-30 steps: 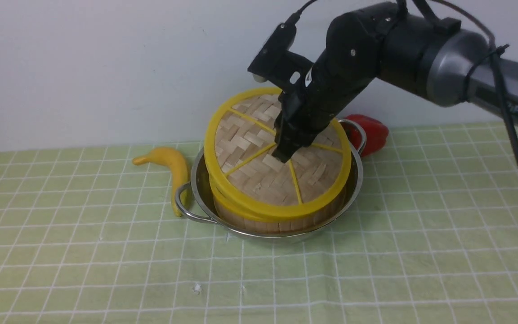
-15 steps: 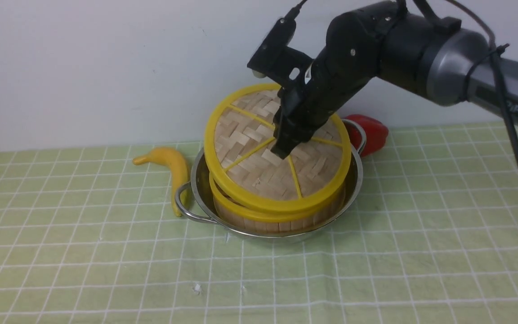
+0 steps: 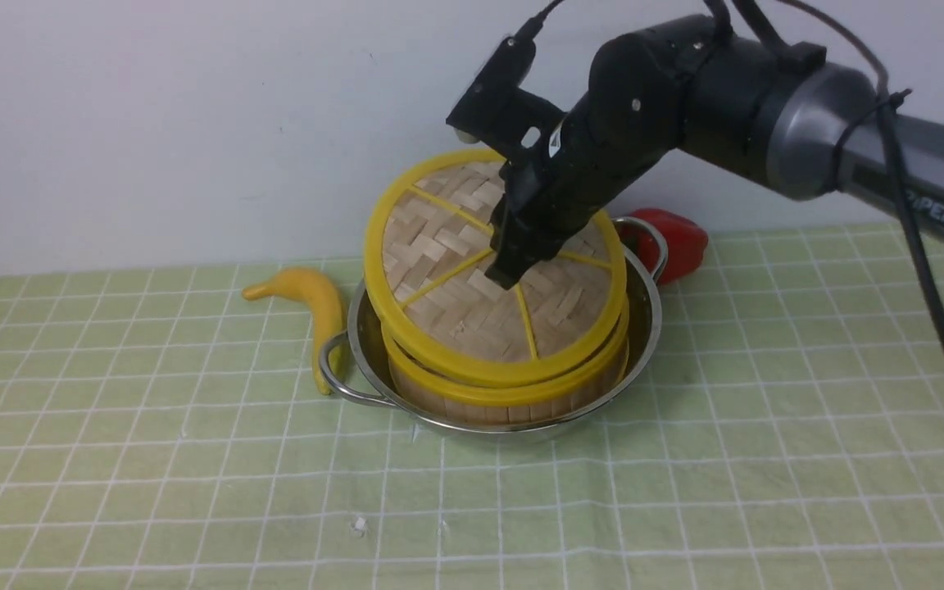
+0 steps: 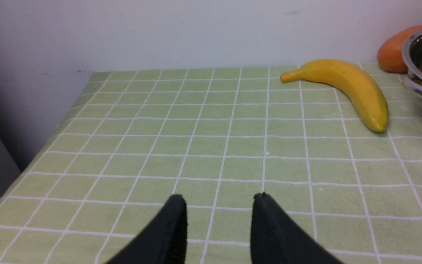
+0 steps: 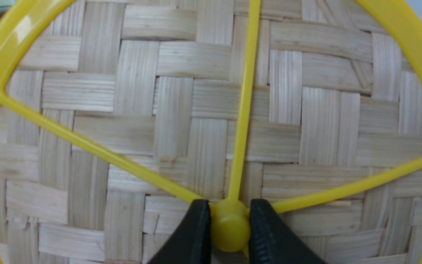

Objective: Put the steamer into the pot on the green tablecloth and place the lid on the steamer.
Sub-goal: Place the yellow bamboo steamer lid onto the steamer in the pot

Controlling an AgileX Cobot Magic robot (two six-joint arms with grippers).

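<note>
The steamer (image 3: 513, 401) sits inside the steel pot (image 3: 357, 328) on the green tablecloth (image 3: 193, 459). The woven lid (image 3: 447, 270) with yellow rim and spokes is tilted over the steamer, its near edge low on the steamer's rim and its far edge raised. My right gripper (image 3: 509, 274) is shut on the lid's yellow hub (image 5: 230, 225); the lid (image 5: 159, 110) fills the right wrist view. My left gripper (image 4: 218, 205) is open and empty above the cloth (image 4: 196, 146), away from the pot (image 4: 421, 73). The steamer's contents are hidden.
A yellow banana (image 3: 316, 303) lies just left of the pot, also in the left wrist view (image 4: 346, 88). A red pepper (image 3: 677, 238) sits behind the pot's right handle. A wall stands close behind.
My right gripper has shifted the lid slightly left, and the lid sits about as tilted as before. The pot and steamer have not moved.
</note>
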